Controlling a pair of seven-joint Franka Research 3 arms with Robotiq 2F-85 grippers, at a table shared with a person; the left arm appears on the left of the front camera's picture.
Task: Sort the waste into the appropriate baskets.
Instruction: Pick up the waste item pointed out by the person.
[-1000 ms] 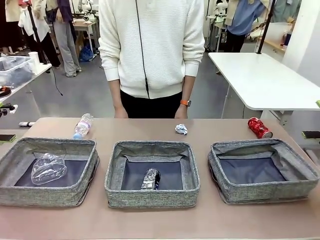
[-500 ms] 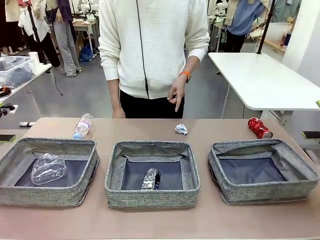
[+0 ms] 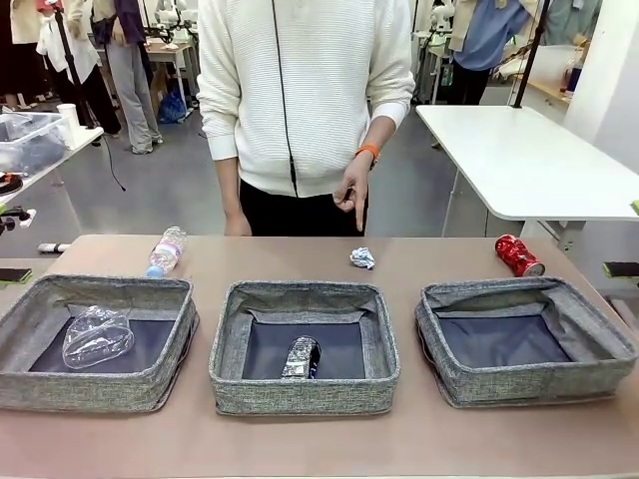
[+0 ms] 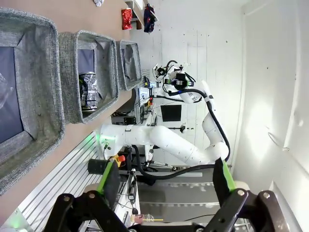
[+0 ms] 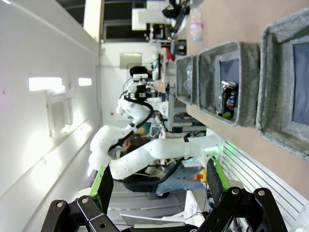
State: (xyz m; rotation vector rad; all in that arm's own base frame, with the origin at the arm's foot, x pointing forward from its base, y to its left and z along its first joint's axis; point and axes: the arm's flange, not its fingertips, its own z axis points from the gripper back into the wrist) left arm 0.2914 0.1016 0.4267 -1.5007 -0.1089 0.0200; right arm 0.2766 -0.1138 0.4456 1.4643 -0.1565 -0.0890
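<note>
1. Three grey woven baskets sit in a row on the table (image 3: pixel 300 444): left basket (image 3: pixel 90 391), middle basket (image 3: pixel 305 396), right basket (image 3: pixel 529 387).
2. Left basket has a crushed clear bottle (image 3: pixel 97 336) lying on its dark bottom, toward the 9 o'clock side.
3. Middle basket holds the dark can (image 3: pixel 302 357), lying down near its 6 o'clock wall.
4. Loose on the table behind the row: a clear plastic bottle (image 3: pixel 166 250) at roughly 1 o'clock from the left basket, a crumpled paper ball (image 3: pixel 362 258) at about 1 o'clock from the middle basket, and a red can (image 3: pixel 518 255) at 12 o'clock from the right basket. None of them touch the baskets.
5. The person stands at the table's 12 o'clock edge. The person's hand (image 3: pixel 353 190) is raised with the index finger pointing down, above the paper ball and well clear of it.
6. My left gripper (image 4: pixel 165 176) has its fingers (image 4: pixel 107 176) spread wide and grips nothing; on its wrist cam the baskets run along 9 to 11 o'clock.
7. My right gripper (image 5: pixel 158 182) is the same deal: green pads (image 5: pixel 215 179) far apart, no grip, with the baskets at 2 to 3 o'clock in its view.
</note>
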